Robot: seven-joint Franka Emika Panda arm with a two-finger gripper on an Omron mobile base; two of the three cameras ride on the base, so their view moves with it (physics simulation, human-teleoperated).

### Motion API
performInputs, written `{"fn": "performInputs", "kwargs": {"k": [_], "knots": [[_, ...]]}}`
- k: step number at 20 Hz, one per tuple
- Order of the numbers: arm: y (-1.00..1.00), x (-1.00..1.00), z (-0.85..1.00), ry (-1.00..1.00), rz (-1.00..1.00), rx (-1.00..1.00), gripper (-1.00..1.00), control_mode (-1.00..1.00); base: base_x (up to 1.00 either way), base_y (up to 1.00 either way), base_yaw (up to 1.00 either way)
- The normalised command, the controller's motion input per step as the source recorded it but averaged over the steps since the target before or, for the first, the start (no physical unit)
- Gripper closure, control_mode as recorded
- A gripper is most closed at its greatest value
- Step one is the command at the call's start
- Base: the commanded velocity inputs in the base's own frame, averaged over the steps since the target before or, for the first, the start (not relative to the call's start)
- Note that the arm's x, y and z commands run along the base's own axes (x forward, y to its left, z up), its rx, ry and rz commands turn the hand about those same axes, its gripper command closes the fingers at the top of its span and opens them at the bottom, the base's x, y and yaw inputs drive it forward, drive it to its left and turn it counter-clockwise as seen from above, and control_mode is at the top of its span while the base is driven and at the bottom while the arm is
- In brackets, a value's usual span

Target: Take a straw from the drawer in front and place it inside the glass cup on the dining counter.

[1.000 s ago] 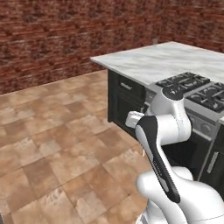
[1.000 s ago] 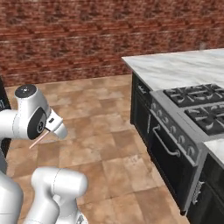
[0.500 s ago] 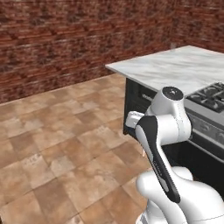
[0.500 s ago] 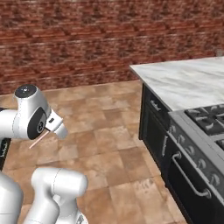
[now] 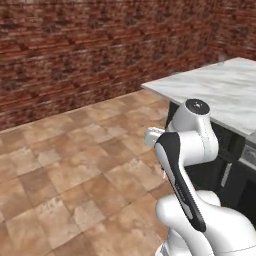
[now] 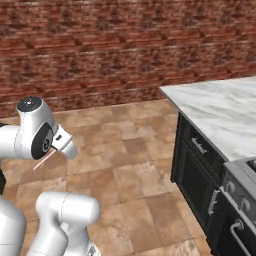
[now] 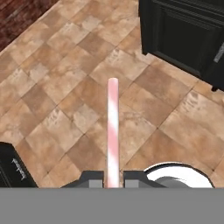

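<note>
From the left base view, one white robot arm (image 5: pixel 187 150) with dark joints is folded up in the lower right, in front of one large island, the dining counter (image 5: pixel 220 92), whose white-grey veined marble top ends in a sharp corner pointing left over a dark base. A single red-brown brick wall (image 5: pixel 90 45) runs across the back, and a wide stretch of brown stone floor tiles (image 5: pixel 65 165) lies open to the left of the arm, with nothing standing on it. From the right base view, the same arm rises at the lower left and the gripper (image 6: pixel 59 148) hangs beside its upper joint, with one thin pale straw (image 6: pixel 44 159) sticking out of it, slanting down to the left. The counter fills the right side; its dark front carries one panelled drawer (image 6: pixel 200 146) with a small silver bar handle, closed, and beside it, at the lower right edge, two round knobs (image 6: pixel 237 196) of a cooker front. Open floor separates the arm from the counter's near edge. From the hand view, the two dark fingertips (image 7: pixel 94 178) are pressed together on the base of the single straw, pale with faint pink bands, which runs straight up the middle of the picture over bare tiles. One black cabinet front (image 7: pixel 183 35) stands at the upper right, well apart from the straw's tip.
</note>
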Motion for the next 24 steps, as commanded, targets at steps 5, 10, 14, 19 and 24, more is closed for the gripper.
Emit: {"fn": "performInputs", "kwargs": {"k": [5,10,14,19,24], "knots": [[0.00,0.00,0.00,0.00,0.00,0.00,1.00,1.00,1.00,0.41,0.00],[0.00,0.00,0.00,0.00,0.00,0.00,1.00,1.00,1.00,0.38,0.00],[0.00,0.00,0.00,0.00,0.00,0.00,1.00,1.00,1.00,0.34,-0.04],[0.00,0.00,0.00,0.00,0.00,0.00,1.00,1.00,1.00,0.32,-0.09],[0.00,0.00,0.00,0.00,0.00,0.00,1.00,1.00,1.00,0.22,-0.19]]}}
